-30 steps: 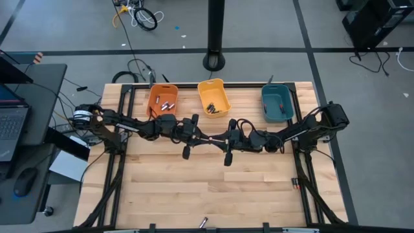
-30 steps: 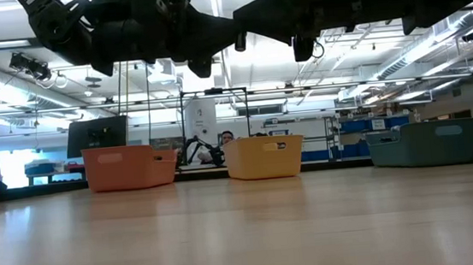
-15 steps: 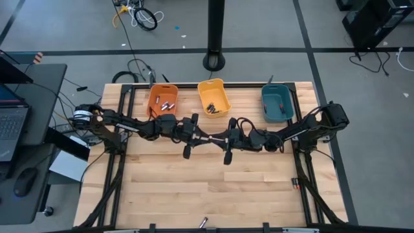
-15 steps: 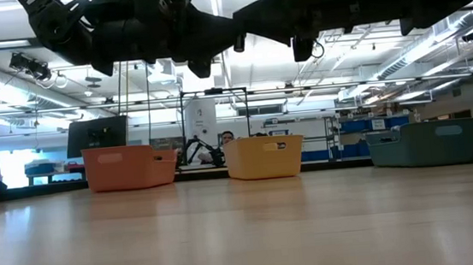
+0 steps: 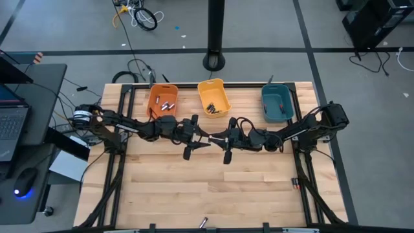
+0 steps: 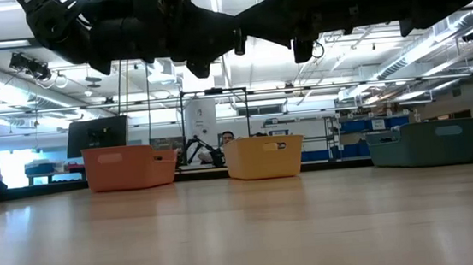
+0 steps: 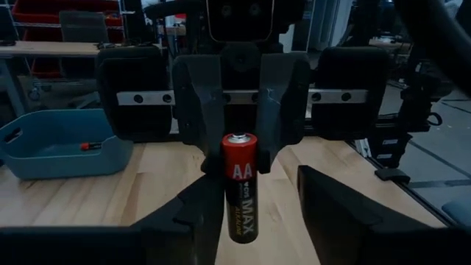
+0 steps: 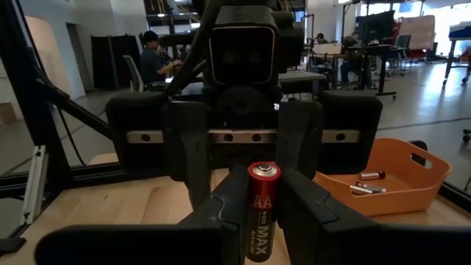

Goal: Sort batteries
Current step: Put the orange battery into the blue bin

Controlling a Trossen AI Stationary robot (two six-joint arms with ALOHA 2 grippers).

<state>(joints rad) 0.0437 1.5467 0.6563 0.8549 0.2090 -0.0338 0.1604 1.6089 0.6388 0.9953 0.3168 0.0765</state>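
Right hand (image 5: 215,137) is clenched on one AA battery (image 8: 262,212), a red and black cell standing upright with its button end up, pinched between the two fingers (image 8: 228,210). Facing it, almost tip to tip, the left hand (image 5: 204,138) is released: its fingers (image 7: 200,213) stand apart on either side of the battery, with a clear gap showing on one side. Both hands hang in the air, well above the bench (image 5: 194,194), a pale wooden slab with a dark frame under it.

Beyond the hands, along the far edge of the bench, three bins stand in a row. The orange bin (image 5: 154,92) lies behind the left hand and holds several small batteries (image 5: 168,104). The yellow bin (image 5: 213,83) lies straight behind the meeting point of the hands, with a few dark cells (image 5: 209,109) in it. The teal bin (image 5: 266,107) lies behind the right arm; the left wrist view shows one small cell (image 7: 90,146) on its floor.

Farther out, the room has a grey floor crossed by dark lines, and a black post (image 5: 214,39) rises behind the yellow bin. A desk (image 5: 26,97) with a laptop stands out past the left arm's base. A seated person (image 8: 154,55) shows far back among work tables.
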